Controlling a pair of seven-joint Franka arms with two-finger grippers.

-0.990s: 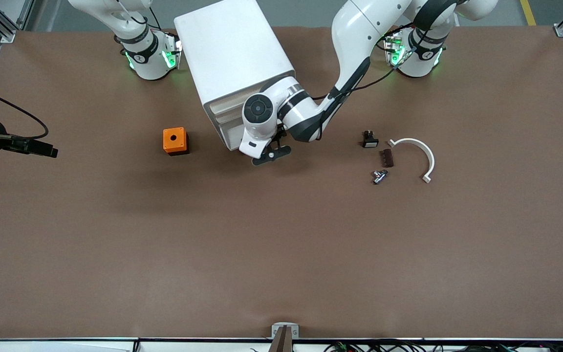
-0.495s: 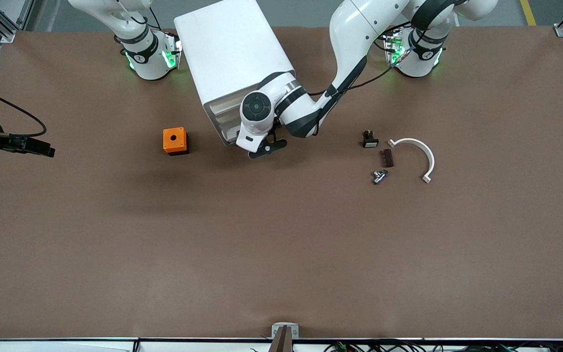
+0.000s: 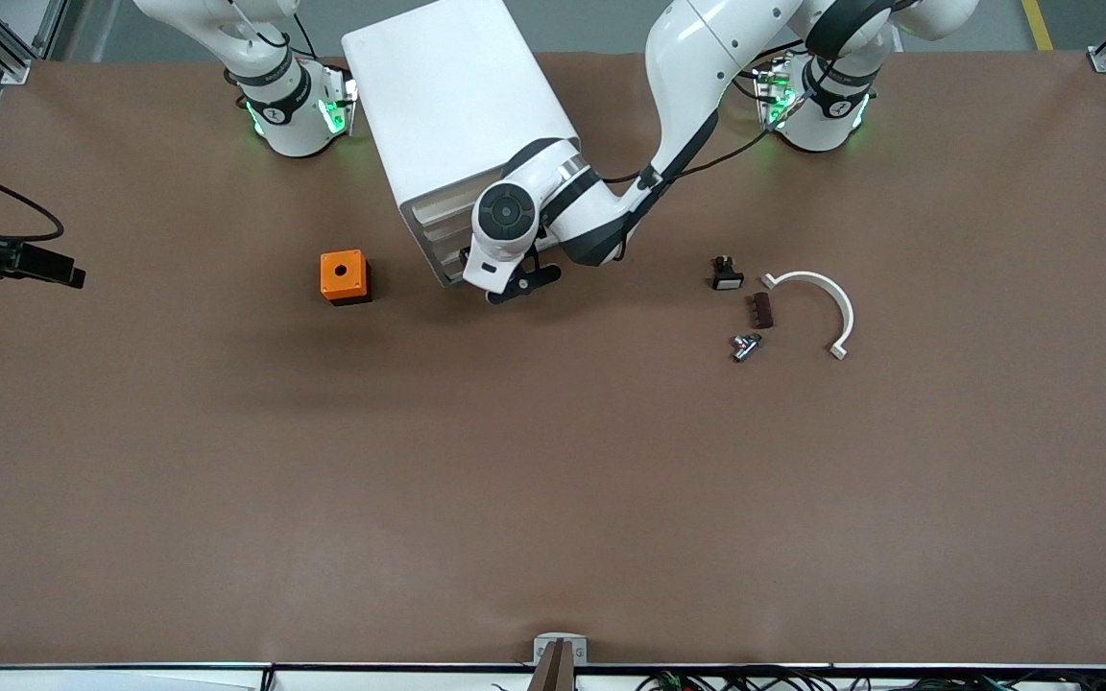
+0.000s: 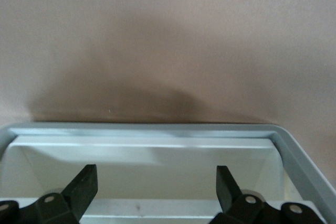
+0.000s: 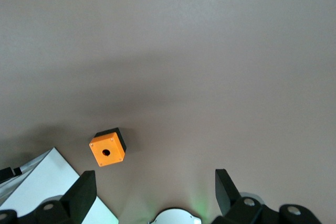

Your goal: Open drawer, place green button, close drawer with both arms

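The white drawer cabinet [image 3: 457, 96] stands near the arms' bases, its drawer fronts [image 3: 438, 240] facing the front camera. My left gripper [image 3: 513, 286] is right at the lowest drawer front, open and empty. In the left wrist view the gripper [image 4: 156, 187] has its fingers spread across the pale drawer rim [image 4: 147, 129]. The button [image 3: 745, 345] lies on the table toward the left arm's end, small and far from both grippers. My right gripper [image 3: 59, 272] is up in the air over the right arm's end of the table, open and empty [image 5: 156, 192].
An orange box with a hole [image 3: 344, 276] sits beside the cabinet and also shows in the right wrist view [image 5: 107, 149]. A black-and-white switch [image 3: 726, 274], a brown block [image 3: 760, 309] and a white curved piece [image 3: 838, 294] lie close to the button.
My left gripper has moved closer to the cabinet's lowest drawer front. My right gripper has drifted toward the edge of the front view.
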